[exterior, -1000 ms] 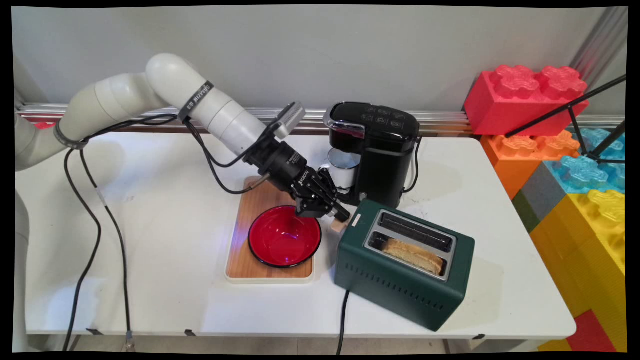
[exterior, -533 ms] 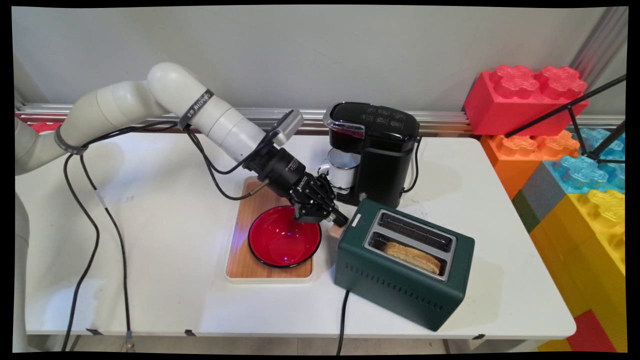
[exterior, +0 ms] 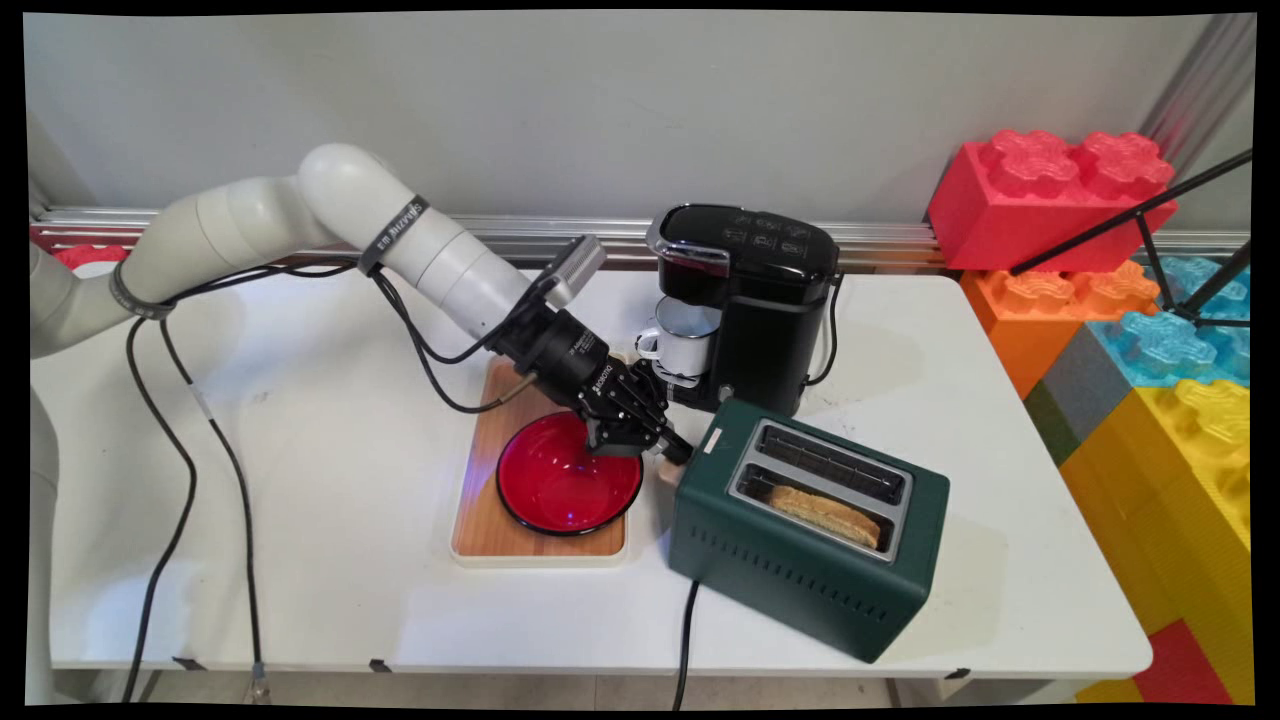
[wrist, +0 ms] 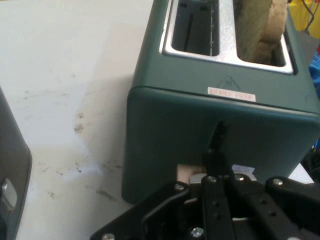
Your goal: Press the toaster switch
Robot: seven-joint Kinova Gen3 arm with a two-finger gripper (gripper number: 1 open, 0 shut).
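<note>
While the tool (exterior: 672,452) presses the toaster (exterior: 806,524) lever (wrist: 187,174), fingers seemingly closed (partly hidden), we judge it stiff, sprung; push its tab.

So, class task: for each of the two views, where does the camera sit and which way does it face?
Main view: fixed above the table's near side, looking down across the white table toward the wall; shows the arm and gripper.
Hand view: on the hand, facing the green toaster's end; shows the gripper.
Shared: the toaster and its toast.
</note>
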